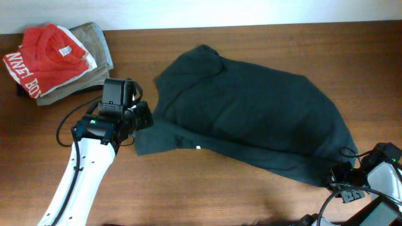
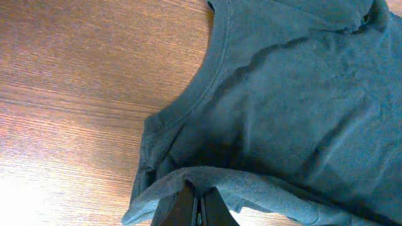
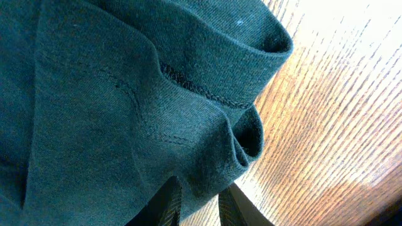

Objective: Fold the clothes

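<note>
- Nearest, the right gripper [image 3: 200, 204] sits nearly closed, closing on the T-shirt [image 3: 94, 94] at its hem.
- Across from it, the left gripper [image 2: 198, 202] is clamped on an edge near the neckline.
- Spread and rumpled on the table [image 1: 207, 194], the T-shirt shows no fold yet.

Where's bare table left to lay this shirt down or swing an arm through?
Bare wood: the front strip below the dark shirt, between left pincer and right pincer; the strip behind the shirt; the right rear corner. Crowded: the left rear corner, red shirt stacked on khaki garment, close behind the left pincer.
</note>
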Tool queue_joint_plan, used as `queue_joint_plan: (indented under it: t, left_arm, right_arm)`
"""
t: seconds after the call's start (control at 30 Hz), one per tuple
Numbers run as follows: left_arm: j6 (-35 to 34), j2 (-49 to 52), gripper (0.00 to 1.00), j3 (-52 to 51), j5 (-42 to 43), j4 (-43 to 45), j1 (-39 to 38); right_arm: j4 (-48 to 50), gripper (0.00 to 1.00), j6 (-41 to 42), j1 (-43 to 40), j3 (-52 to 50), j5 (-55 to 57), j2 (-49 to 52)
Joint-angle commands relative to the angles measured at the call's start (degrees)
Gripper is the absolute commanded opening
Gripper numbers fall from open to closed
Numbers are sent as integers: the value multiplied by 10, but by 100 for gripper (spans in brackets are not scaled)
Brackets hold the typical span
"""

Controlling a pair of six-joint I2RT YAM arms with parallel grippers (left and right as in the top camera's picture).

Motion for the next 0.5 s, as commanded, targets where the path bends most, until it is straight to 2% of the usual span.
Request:
queue_joint_plan:
  t: [0.0, 0.17, 0.23, 0.47]
  left_arm:
    - [9, 2, 2, 12, -6, 0, -1]
    - [9, 2, 2, 12, -6, 0, -1]
    - [9, 2, 2, 12, -6, 0, -1]
    - [9, -4, 1, 15, -1, 0, -1]
  right_arm:
    - [-2, 20, 0, 3, 7, -3, 1]
    - [-2, 13, 0, 3, 7, -3, 1]
    - [-3, 4, 0, 3, 11, -3, 1]
    - [-74, 4, -1, 3, 94, -3, -1]
